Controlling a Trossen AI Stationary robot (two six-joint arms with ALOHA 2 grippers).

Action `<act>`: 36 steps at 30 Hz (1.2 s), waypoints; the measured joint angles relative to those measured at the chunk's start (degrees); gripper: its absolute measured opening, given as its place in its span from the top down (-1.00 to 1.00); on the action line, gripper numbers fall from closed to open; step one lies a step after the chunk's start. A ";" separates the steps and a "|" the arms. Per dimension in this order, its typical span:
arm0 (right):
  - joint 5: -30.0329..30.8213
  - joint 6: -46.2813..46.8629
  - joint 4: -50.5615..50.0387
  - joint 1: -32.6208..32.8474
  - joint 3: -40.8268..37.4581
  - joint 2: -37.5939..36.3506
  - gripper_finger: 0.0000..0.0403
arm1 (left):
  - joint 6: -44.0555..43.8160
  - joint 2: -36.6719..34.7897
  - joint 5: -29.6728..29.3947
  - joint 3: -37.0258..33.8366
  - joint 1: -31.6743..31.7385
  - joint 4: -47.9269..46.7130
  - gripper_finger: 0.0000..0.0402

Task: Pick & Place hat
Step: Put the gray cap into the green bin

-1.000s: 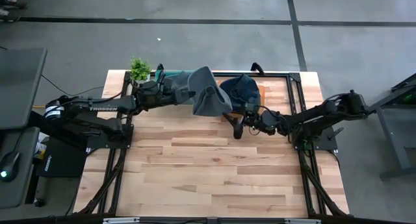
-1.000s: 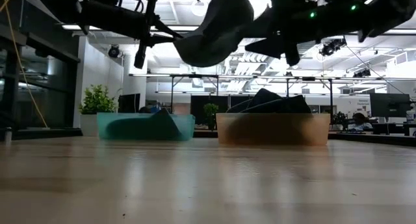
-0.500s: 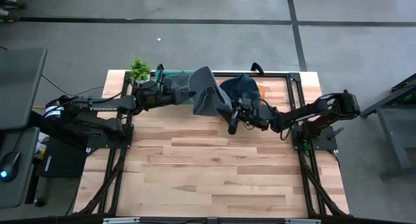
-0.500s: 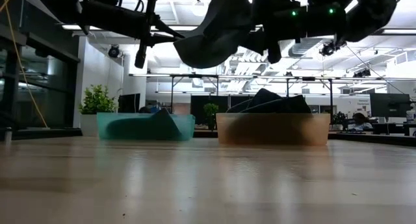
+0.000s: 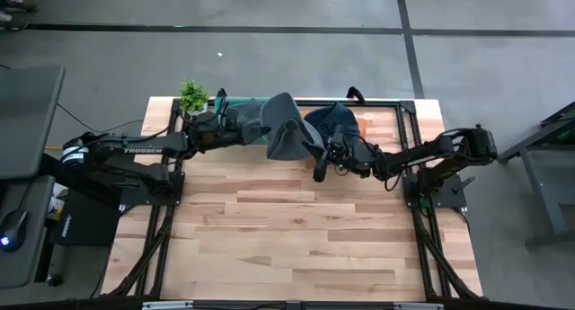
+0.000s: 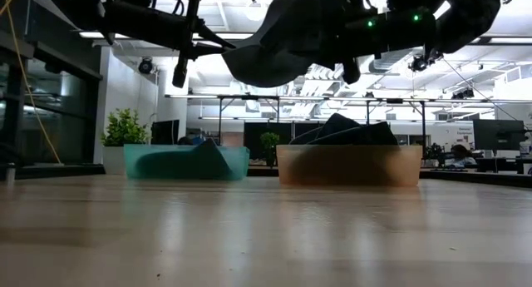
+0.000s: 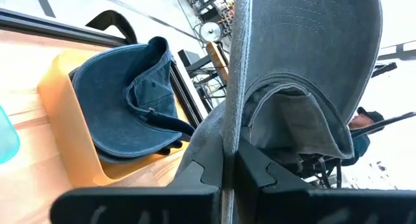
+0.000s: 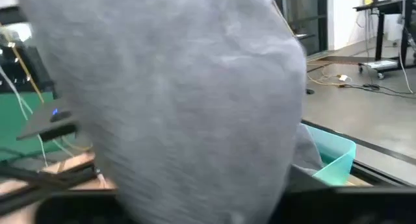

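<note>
A grey hat (image 5: 286, 130) hangs in the air over the far middle of the table, above the gap between two bins in the low view (image 6: 274, 37). My left gripper (image 5: 254, 126) is at its left side, shut on it. My right gripper (image 5: 317, 162) is close against the hat's right side. The grey cloth (image 8: 182, 87) fills the right wrist view, and I cannot tell whether that gripper touches it. A blue hat (image 5: 334, 121) lies in an orange bin (image 5: 362, 127) at the far right. My left gripper pinches a thin edge of the grey hat's cloth (image 7: 229, 136) between its two fingers (image 7: 260, 169). The fingers come level from the table's left. The hat is lifted clear of the table, its brim (image 7: 305, 49) and hollow inside turned toward the gripper.
A teal bin (image 5: 226, 103) stands at the far left under my left arm, with a small plant (image 5: 191, 94) beside it. The orange bin (image 6: 349, 165) stands to its right. The near half of the wooden table (image 5: 287, 247) is bare.
My right gripper has moved toward the table's left, up to the grey hat's right side. The hat and my left gripper have stayed where they were.
</note>
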 joint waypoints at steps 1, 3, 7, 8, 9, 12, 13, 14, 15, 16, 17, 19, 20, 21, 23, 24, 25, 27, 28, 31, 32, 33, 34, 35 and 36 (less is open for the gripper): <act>-0.75 -0.79 -0.17 -0.18 0.00 0.00 0.87 | 0.03 0.00 0.04 0.00 0.00 -0.02 0.97; -1.84 -2.12 -0.59 -0.45 0.00 0.00 0.95 | 0.13 0.00 0.35 0.00 0.00 -0.04 0.96; -3.95 -2.37 -2.93 -0.89 0.00 -0.07 0.98 | 0.28 0.00 0.78 0.00 -0.01 -0.15 0.82; -3.96 -2.28 -3.31 -0.91 0.00 -0.07 0.98 | 0.58 0.00 0.86 0.00 -0.02 -0.11 0.78; -4.04 -2.24 -3.62 -0.91 0.00 -0.07 0.99 | 1.23 0.00 1.05 0.00 -0.02 -0.11 0.74; -4.33 -2.94 -5.09 -0.89 0.00 -0.54 0.99 | 3.26 0.00 2.02 0.00 -0.02 -0.13 0.66; -4.34 -3.03 -5.64 -0.87 0.00 -0.82 0.99 | 3.85 0.00 2.53 0.00 -0.02 -0.13 0.65; -4.38 -3.42 -6.40 -0.87 0.00 -1.45 0.99 | 4.62 0.00 3.25 0.00 0.00 -0.16 0.64; -4.37 -3.60 -7.56 -0.87 0.00 -2.23 0.99 | 5.24 0.00 3.78 0.00 0.00 -0.19 0.64; -4.37 -3.78 -8.56 -0.87 0.00 -3.06 0.99 | 5.97 0.00 4.40 0.00 0.00 -0.16 0.64; -4.41 -3.98 -9.69 -0.87 0.00 -4.08 0.99 | 6.93 0.00 4.93 0.00 0.00 -0.13 0.63; -4.95 -4.74 -13.22 -0.87 0.00 -6.62 0.99 | 9.22 0.00 5.25 0.00 0.00 -0.13 0.63; -5.32 -4.89 -15.03 -0.82 0.00 -7.96 1.00 | 10.62 0.00 5.27 0.00 0.00 -0.11 0.63; -5.64 -4.89 -17.08 -0.82 0.00 -9.46 1.00 | 12.09 0.00 5.25 0.00 0.00 -0.13 0.63; -7.24 -4.91 -22.06 -0.82 0.00 -12.79 1.00 | 14.66 0.00 5.22 0.00 0.00 -0.11 0.63; -8.08 -4.92 -24.25 -0.82 0.00 -14.43 1.00 | 15.99 0.00 5.22 0.00 0.00 -0.11 0.63; -8.87 -4.92 -26.72 -0.82 0.00 -16.26 1.00 | 17.28 0.00 5.25 0.00 0.00 -0.13 0.63; -10.61 -4.93 -32.23 -0.82 0.00 -19.89 1.00 | 19.65 0.00 5.25 0.00 0.00 -0.18 0.62; -11.60 -4.96 -34.70 -0.82 0.00 -21.62 1.00 | 20.64 0.00 5.25 0.00 0.00 -0.38 0.62; -14.50 -5.01 -42.39 -0.82 0.00 -27.02 1.00 | 22.87 0.00 5.03 0.00 0.00 -1.89 0.62; -15.54 -5.10 -44.52 -0.82 0.00 -28.78 1.00 | 23.39 0.00 4.92 0.00 0.00 -2.44 0.62; -16.37 -5.12 -46.79 -0.82 0.00 -30.36 1.00 | 23.85 0.00 4.74 0.00 0.00 -2.91 0.62; -17.57 -5.11 -48.78 -0.82 0.00 -31.85 1.00 | 24.02 0.00 4.70 0.00 0.00 -3.44 0.62; -18.77 -5.13 -50.35 -0.82 0.00 -33.20 1.00 | 24.04 0.00 4.72 0.00 0.00 -3.98 0.62; -19.82 -5.20 -51.76 -0.82 0.00 -34.51 1.00 | 24.04 0.00 4.79 0.00 0.00 -4.51 0.62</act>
